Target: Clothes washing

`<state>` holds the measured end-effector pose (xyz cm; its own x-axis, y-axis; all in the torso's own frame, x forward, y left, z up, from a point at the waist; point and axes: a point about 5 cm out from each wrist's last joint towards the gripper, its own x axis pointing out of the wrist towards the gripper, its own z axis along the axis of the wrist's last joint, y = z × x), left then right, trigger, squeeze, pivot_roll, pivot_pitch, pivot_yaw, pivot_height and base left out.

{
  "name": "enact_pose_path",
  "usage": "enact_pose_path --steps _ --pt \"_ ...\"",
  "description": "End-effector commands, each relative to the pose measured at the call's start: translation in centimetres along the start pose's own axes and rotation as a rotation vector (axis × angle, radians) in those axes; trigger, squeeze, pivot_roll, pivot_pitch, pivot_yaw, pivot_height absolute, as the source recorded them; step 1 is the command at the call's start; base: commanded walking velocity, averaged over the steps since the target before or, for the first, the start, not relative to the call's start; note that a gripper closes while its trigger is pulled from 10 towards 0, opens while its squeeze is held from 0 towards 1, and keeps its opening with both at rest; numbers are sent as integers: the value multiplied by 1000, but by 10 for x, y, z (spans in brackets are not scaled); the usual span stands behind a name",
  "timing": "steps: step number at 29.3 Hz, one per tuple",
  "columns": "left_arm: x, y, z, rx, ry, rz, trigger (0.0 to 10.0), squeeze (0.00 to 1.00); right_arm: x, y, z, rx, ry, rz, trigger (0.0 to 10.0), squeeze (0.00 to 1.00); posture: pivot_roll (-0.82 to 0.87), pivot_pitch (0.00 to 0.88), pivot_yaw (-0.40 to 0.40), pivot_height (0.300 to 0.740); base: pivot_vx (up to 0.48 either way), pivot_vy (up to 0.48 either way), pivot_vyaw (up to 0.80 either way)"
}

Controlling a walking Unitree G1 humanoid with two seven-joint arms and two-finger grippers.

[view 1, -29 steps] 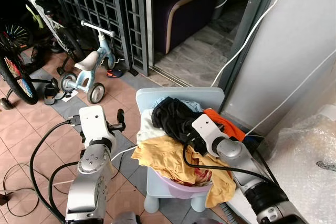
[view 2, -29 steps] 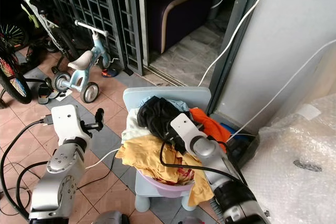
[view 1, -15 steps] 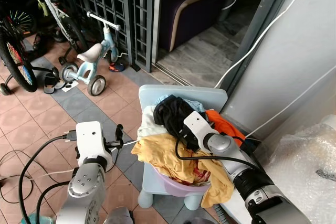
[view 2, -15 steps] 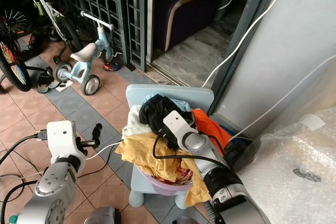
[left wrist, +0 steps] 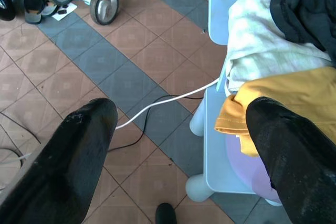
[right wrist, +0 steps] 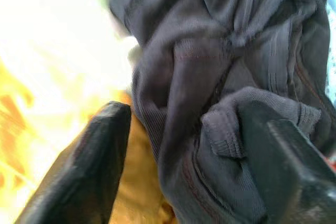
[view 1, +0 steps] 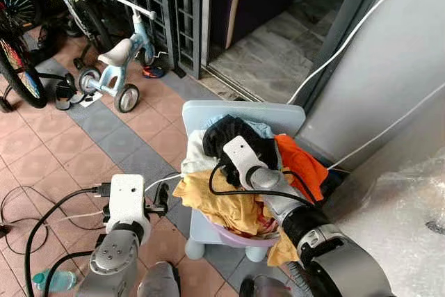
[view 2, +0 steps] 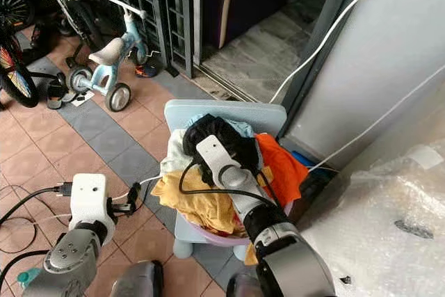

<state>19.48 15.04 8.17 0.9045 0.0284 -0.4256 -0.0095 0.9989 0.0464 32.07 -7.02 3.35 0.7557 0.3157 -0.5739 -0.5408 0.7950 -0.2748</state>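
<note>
My right gripper (right wrist: pixel 178 156), fingers spread, straddles the soft, limp black knit garment (view 1: pixel 236 137); I'd pinch a bunched fold. Left gripper (left wrist: pixel 178 145) open, empty.

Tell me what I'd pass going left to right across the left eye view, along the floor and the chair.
Big bicycle wheel → small blue balance bike → left gripper by the white cable → chair piled with yellow garment → black garment → orange garment → bubble wrap.

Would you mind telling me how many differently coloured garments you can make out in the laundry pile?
5: black garment on top, orange one on the robot's right, yellow one in front, white one on the left, light blue one behind. More may lie hidden underneath.
</note>
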Motion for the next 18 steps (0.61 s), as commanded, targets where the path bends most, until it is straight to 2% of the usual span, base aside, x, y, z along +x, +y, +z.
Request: enact_pose_path --steps 1,4,7,9,10,18 --pt "-1 0 2 2 -2 8 10000 0 -2 -5 -14 0 42 -13 0 0 132 179 -68 740 0 0 0" --pt "0 -1 2 1 -1 11 10000 0 -2 -11 -20 -11 61 -35 196 0 129 176 -72 740 0 0 0" --pt "2 -1 4 0 -4 20 10000 0 -4 -26 -20 -56 62 -102 588 0 126 172 -75 740 0 0 0" --pt "3 -1 4 0 -4 21 10000 0 -4 -30 -21 -69 64 -117 431 0 126 169 -78 740 0 0 0" --pt "3 -2 4 0 -5 22 10000 0 -5 -32 -22 -66 70 -121 0 0 126 166 -80 740 0 0 0" --pt "7 -1 6 0 -12 25 10000 0 -4 -32 -21 -42 67 -115 0 0 118 155 -80 740 0 0 0"
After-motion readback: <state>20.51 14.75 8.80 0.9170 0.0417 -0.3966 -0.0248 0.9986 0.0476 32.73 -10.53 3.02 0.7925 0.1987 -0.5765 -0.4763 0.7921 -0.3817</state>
